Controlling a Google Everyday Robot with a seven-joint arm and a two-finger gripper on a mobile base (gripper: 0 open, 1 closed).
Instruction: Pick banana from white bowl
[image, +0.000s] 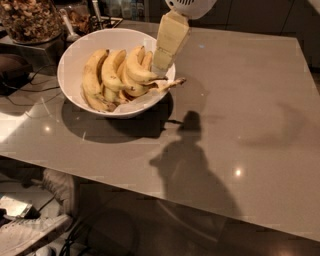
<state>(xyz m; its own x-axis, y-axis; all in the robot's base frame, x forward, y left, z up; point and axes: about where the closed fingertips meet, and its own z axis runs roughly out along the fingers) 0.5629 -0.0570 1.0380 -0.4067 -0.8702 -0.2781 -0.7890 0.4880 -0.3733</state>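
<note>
The white bowl (75, 60) stands on the grey table at the upper left and holds several yellow bananas. A plump, strongly curved banana (136, 72) lies on top at the bowl's right side, its dark stem end pointing right. Another banana's stem (172, 83) sticks out over the right rim. My cream-coloured gripper (161, 62) comes down from the top edge. Its tip is over the bowl's right rim, just right of the top banana and close to it. I cannot tell whether it touches the banana.
A clear glass jar of nuts (29, 20) and a utensil (67, 27) stand behind the bowl at the top left. A dark object (12, 70) and cables lie at the left. The grey table (240, 110) stretches right. A shoe (30, 235) is on the floor below.
</note>
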